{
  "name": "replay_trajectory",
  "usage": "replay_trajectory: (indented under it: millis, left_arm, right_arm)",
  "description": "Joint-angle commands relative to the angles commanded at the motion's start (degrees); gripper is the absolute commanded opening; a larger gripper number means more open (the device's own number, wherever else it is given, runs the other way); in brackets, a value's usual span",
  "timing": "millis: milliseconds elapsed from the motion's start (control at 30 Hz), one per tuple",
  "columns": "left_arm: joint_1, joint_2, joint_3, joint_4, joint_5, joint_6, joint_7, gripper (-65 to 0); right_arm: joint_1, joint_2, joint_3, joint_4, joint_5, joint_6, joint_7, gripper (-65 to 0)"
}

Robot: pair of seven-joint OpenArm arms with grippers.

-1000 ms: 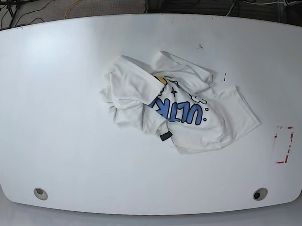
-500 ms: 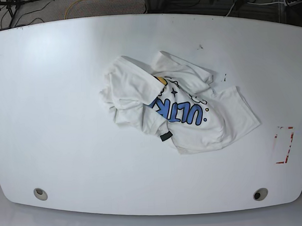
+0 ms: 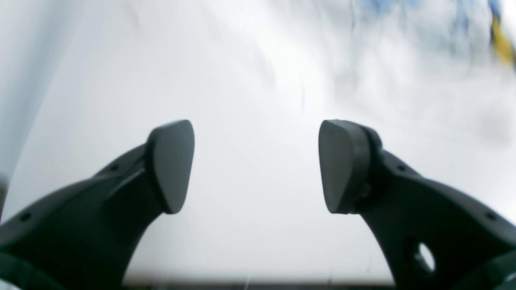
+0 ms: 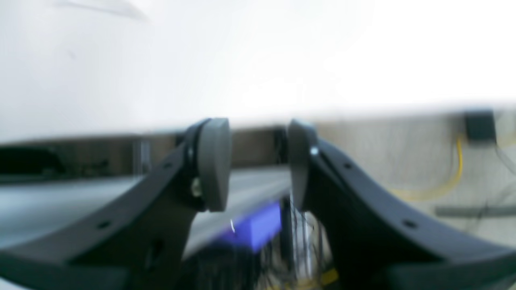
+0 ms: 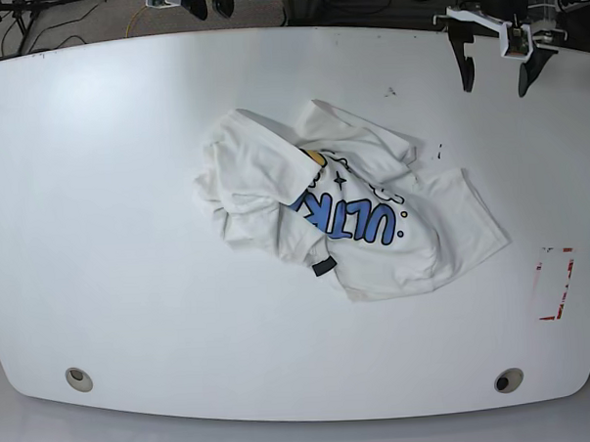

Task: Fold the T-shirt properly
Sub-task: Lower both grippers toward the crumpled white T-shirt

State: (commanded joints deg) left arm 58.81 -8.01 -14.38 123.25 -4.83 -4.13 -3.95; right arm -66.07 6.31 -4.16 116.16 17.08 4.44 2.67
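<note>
Starting point | T-shirt [image 5: 344,214] lies crumpled mid-frame on worktop [image 5: 108,210], nothing folded | left tool [image 5: 494,75] upper right, spread, empty | right tool [image 4: 258,165] parted, empty | I judge everything remains.

You now have 2 grippers entering at the table's far edge that were out of view before: left gripper [image 5: 494,77] spread wide, right gripper [image 5: 210,6] barely showing.

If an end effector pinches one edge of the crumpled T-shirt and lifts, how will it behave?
The T-shirt is probably floppy: it lies in soft bunched folds, so most would drape and trail. It looks like thin fabric, likely light. On the smooth white table, it would probably slide rather than unfold.
</note>
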Motion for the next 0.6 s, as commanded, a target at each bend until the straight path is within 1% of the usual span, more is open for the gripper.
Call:
replay_trajectory:
  millis: [67,267,400,467,600]
  left_arm:
    - [-2.3,0.2,0.4,-0.9,0.4,0.1,-0.8,-20.1]
    - [-3.8,0.1,1.1,-1.4,0.4,0.1,-2.0,-20.8]
    - [-4.2,0.0,1.2,-1.9,0.4,0.2,-3.1,-21.2]
    - [-3.4,0.1,1.0,-1.1,0.1,0.3,-3.0,-20.8]
    - [-3.4,0.0,1.0,-0.9,0.0,0.3,-3.4,-20.4]
  right_arm:
    - [3.2,-0.1,-0.3,-0.8,-0.3,-0.40,-0.8,-43.4]
    - [6.3,0.0,1.0,-1.2,0.0,-0.73,-2.7,-43.6]
    - [8.5,0.2,2.5,-1.0,0.5,-0.68,-6.5,-42.3]
    - [9.9,0.4,3.3,-0.6,0.8,-0.74,-10.5,-37.9]
    - [11.1,0.4,3.9,-0.7,0.9,-0.81,-11.9,-31.7]
